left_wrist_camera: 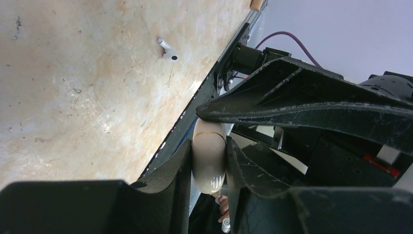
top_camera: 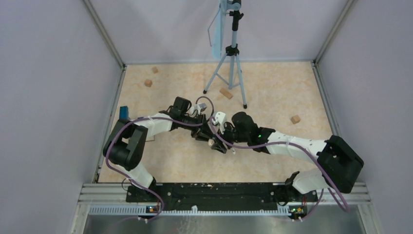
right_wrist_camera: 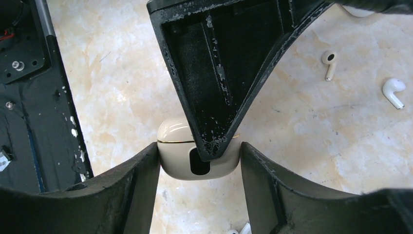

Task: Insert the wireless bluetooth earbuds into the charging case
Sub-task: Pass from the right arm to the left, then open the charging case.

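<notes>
- Left tool (left_wrist_camera: 208, 152) is clenched on the cream rounded plastic charging case (left_wrist_camera: 209, 170).
- Right tool (right_wrist_camera: 199, 158) is opening around the same case's sides.
- Two tiny white plastic earbuds (right_wrist_camera: 329, 63) lie loose on the beige marbled worktop (right_wrist_camera: 302, 136), right of the case.

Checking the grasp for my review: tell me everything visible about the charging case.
The charging case is a small, rounded, glossy cream plastic shell with a thin gold seam line; its lid looks closed. Near the middle of the table, the left end effector pinches it between both fingers, while the right end effector flanks its sides, apparently touching.
</notes>
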`<state>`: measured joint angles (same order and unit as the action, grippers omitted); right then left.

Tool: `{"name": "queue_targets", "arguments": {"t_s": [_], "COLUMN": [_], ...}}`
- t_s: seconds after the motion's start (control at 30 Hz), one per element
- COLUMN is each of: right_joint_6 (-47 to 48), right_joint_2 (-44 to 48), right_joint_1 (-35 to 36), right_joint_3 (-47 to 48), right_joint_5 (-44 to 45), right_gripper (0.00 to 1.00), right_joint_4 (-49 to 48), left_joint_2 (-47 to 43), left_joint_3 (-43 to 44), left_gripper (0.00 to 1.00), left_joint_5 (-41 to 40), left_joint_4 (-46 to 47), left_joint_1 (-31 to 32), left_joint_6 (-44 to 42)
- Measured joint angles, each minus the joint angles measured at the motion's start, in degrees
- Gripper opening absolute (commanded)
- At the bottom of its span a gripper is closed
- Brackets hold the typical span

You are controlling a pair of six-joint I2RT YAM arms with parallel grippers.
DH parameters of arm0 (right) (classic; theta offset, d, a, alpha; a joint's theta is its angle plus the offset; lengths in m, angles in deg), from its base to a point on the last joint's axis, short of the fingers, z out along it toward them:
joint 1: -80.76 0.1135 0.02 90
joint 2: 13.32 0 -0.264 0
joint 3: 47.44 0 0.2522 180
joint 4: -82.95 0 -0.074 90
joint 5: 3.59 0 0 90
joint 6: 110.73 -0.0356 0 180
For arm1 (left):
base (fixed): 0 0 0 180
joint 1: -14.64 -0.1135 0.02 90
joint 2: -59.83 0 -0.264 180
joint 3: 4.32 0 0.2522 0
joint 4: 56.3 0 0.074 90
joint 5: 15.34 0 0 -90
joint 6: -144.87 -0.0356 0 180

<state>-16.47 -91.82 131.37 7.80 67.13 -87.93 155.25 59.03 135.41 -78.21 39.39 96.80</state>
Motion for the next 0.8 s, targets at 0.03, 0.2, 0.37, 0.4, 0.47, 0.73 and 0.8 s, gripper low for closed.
{"name": "queue_targets", "arguments": {"t_s": [0.03, 0.2, 0.37, 0.4, 0.47, 0.73, 0.8], "right_joint_6": [-0.22, -1.73, -4.63, -5.22, -7.08, -28.41, -34.75], "right_joint_2": [-0.07, -0.7, 0.46, 1.36, 4.37, 23.56, 25.0], "right_joint_1": [0.02, 0.02, 0.02, 0.0, -0.24, -12.79, -14.27], "right_joint_3": [0.02, 0.98, 0.98, 0.98, 0.98, -8.94, -12.26], "right_joint_5": [0.07, 1.97, 4.87, 5.7, 7.85, 4.85, 4.13], "right_gripper": [0.79, 0.91, 0.92, 0.92, 0.92, 0.93, 0.92], "right_joint_4": [0.0, 1.79, 3.72, 4.5, 6.29, -3.98, -7.17], "left_joint_2": [0.0, 0.0, 0.0, 0.0, 0.0, -0.11, -0.52], "left_joint_3": [0.0, 0.0, 0.0, 0.0, 0.04, 0.5, 0.63], "left_gripper": [0.03, 0.0, 0.0, 0.0, 0.0, 0.0, 0.0], "left_joint_5": [-0.11, -0.15, -0.17, -0.17, -0.17, 0.26, 0.22], "left_joint_4": [0.04, -0.02, -0.02, -0.02, -0.02, 3.52, 5.05], "left_joint_1": [0.0, -0.02, -0.02, -0.02, -0.15, -0.42, -0.48], "left_joint_6": [0.11, 0.39, 0.61, 0.63, 0.85, 4.48, 5.2]}}
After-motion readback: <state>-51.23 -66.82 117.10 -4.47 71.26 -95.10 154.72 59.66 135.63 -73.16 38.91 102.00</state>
